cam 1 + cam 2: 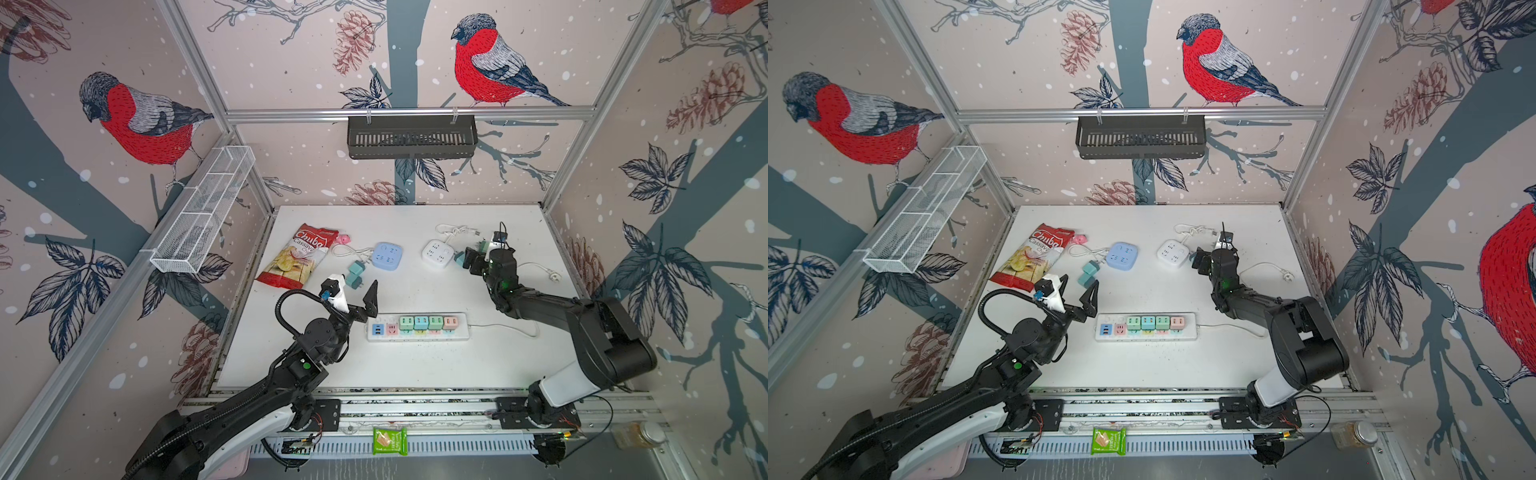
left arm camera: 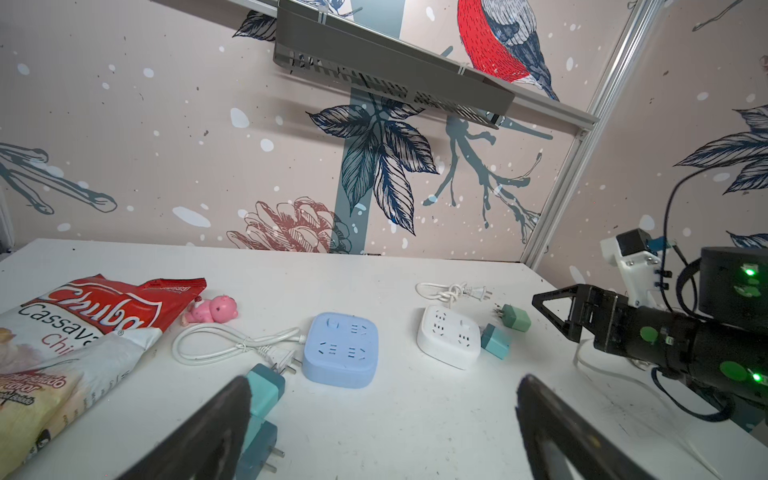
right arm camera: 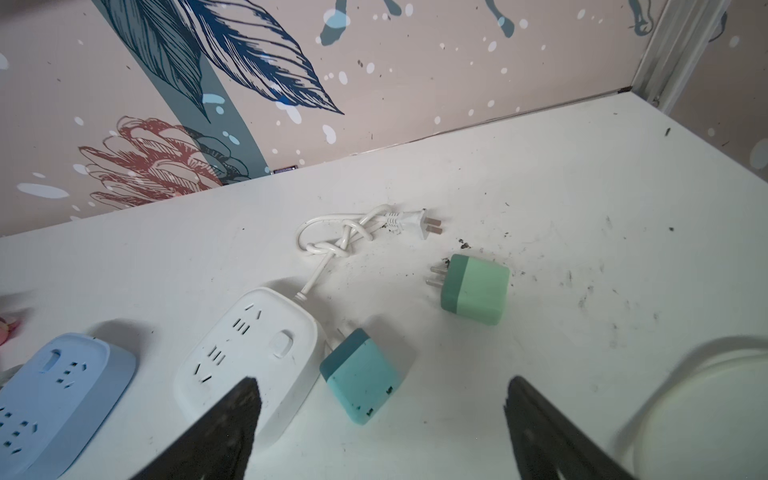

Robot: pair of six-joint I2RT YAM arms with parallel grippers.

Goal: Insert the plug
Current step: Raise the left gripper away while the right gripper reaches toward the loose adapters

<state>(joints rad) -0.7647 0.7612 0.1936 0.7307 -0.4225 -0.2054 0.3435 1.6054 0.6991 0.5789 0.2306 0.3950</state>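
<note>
Looming closest, the left arm (image 1: 249, 399) stretches over the white table (image 1: 415, 365), its left gripper (image 2: 386, 386) spread wide and empty, apparently waiting beside the long power strip (image 1: 417, 327), where four coloured adapters (image 1: 428, 323) are seated and a pink socket (image 1: 391, 329) looks free. Farther back, the right gripper (image 3: 382, 386) hangs low with its jaws wide apart, gripping nothing; they are still short of and above the teal plug (image 3: 359, 376), which lies on its side just beside the white square socket (image 3: 249, 353). That stance suggests a grasp being lined up, so the plug can be carried to the strip. A green plug (image 3: 473, 289) lies loose nearby on the table, untouched, perhaps a later candidate for insertion.
</note>
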